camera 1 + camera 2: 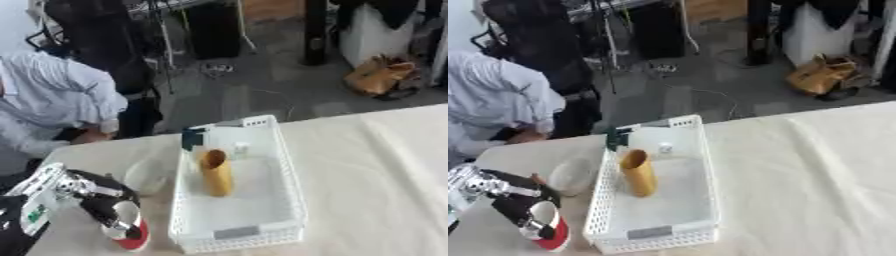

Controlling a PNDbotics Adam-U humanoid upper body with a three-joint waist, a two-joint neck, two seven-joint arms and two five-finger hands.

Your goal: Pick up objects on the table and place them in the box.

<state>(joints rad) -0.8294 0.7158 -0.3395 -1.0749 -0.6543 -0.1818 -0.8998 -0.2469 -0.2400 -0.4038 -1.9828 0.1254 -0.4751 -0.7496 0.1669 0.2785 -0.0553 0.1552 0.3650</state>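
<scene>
My left hand [103,205] is at the lower left of the table, its fingers open at a red and white cup [129,231] that stands beside the box. The white lattice box [293,190] lies in the middle of the table. Inside it a tan cylinder [216,172] stands towards the far end, with a small white item [240,148] and a dark teal object [192,138] by the far wall. A clear round lid or bowl [146,175] rests on the table left of the box. My right hand is out of sight.
A cream cloth [376,180] covers the table to the right of the box. A person in a light shirt [52,100] sits at the far left edge. Beyond the table lie a dark chair, cables and a tan bag [378,75] on the floor.
</scene>
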